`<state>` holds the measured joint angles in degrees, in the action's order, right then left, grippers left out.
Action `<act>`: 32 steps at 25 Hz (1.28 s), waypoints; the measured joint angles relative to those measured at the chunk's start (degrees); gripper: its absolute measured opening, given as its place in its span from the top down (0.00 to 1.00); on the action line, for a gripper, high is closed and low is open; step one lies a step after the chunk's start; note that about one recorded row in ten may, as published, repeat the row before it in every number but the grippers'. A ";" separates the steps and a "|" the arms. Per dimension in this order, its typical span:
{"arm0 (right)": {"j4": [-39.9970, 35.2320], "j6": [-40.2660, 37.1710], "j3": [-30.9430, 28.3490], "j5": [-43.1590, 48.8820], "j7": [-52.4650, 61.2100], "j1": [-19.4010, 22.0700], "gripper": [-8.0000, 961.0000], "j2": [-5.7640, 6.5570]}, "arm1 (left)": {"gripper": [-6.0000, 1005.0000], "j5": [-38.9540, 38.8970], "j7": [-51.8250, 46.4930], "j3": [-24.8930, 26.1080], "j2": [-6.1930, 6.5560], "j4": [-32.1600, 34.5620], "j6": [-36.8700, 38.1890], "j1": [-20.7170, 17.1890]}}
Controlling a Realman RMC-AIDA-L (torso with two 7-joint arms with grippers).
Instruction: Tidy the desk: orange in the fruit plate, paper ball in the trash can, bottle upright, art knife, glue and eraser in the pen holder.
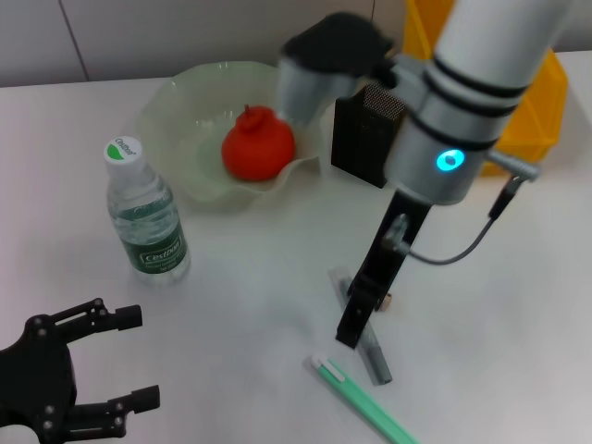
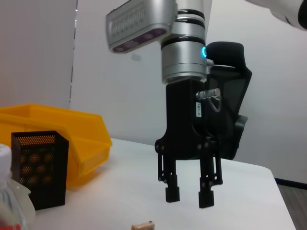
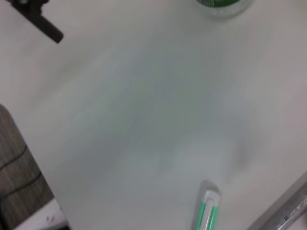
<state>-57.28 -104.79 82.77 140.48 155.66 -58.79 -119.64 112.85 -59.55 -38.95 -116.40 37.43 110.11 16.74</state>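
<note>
It looked like an office; a black mesh office chair (image 2: 230, 100) stood behind the plain white desk (image 2: 139, 177); bare pale walls at twelve o'clock.

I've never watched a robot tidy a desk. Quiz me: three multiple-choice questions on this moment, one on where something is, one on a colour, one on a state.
1. Where is the orange?
A. on the bare desk
B. in the fruit plate
C. in the trash can

2. What colour is the trash can?
A. yellow
B. blue
C. grey

3. How is the bottle standing?
A. on its side
B. upside down
C. upright

Answers:
1 B, the head view shows it resting inside the pale green bowl.
2 A, the bin behind the pen holder is bright yellow.
3 C, its white cap points up, near the open left gripper; the right gripper hangs open above the desk.
</note>
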 joint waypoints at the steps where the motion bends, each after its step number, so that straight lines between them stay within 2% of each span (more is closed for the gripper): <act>1: 1.40 0.63 1.36 -0.17 0.96 -0.88 0.34 -0.10 | 0.14 0.12 0.16 0.00 0.00 -0.13 -0.08 -0.02; 7: 6.46 4.38 9.88 -5.45 5.95 -3.88 0.34 -0.24 | 0.14 0.39 1.08 0.02 0.03 -0.47 -0.47 -0.05; 10: 7.20 5.12 12.03 -6.46 7.42 -4.44 0.34 -0.24 | 0.14 0.44 1.32 0.02 0.01 -0.48 -0.59 -0.05; 12: 7.62 6.75 16.53 -7.59 10.11 -4.98 0.34 -0.24 | 0.14 0.47 1.57 0.02 0.00 -0.65 -0.71 -0.04; 16: 7.67 7.96 21.25 -7.98 12.64 -5.36 0.34 -0.24 | 0.14 0.56 1.61 0.02 0.05 -0.95 -1.09 -0.01; 32: 11.67 13.13 25.34 -12.30 13.56 -5.47 0.34 -0.33 | 0.14 1.55 2.25 0.01 -0.41 -1.16 -2.25 -0.04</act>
<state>-45.61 -91.66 108.11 128.19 169.21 -64.27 -119.97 114.39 -57.30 -38.94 -116.81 36.26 107.86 16.70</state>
